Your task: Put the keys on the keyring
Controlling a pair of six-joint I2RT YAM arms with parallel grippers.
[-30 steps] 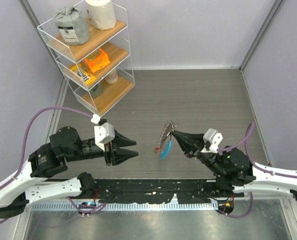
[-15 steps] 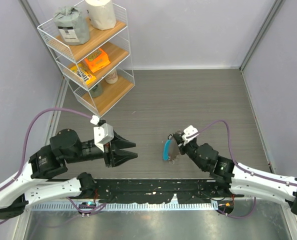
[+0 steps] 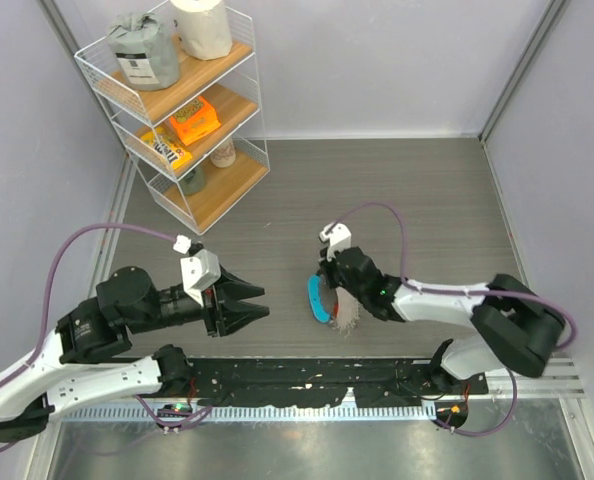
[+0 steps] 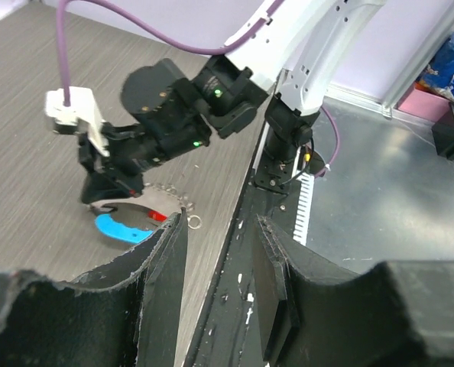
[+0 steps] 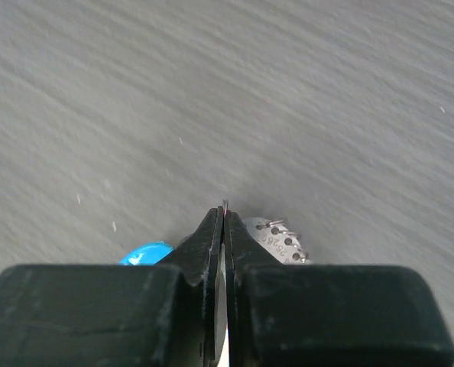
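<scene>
My right gripper (image 3: 333,287) points down at the grey table and is shut on the thin metal keyring (image 5: 225,205). The ring's edge sticks out between the closed fingertips in the right wrist view. The blue tag (image 3: 317,300) lies to its left on the table, and the fan of silvery keys (image 3: 348,313) lies just to its right. In the left wrist view I see the blue tag (image 4: 123,228), a small red tag (image 4: 158,217) and the keys (image 4: 168,206) under the right gripper (image 4: 105,195). My left gripper (image 3: 255,304) is open and empty, left of the tag.
A white wire shelf rack (image 3: 177,105) with rolls and packets stands at the back left. The black base rail (image 3: 307,385) runs along the table's near edge. A small loose ring (image 4: 194,222) lies beside the keys.
My right gripper has swung left and come down to the table with the keyring and keys, and its arm is now bent with the elbow high. My left gripper has shifted only slightly.
</scene>
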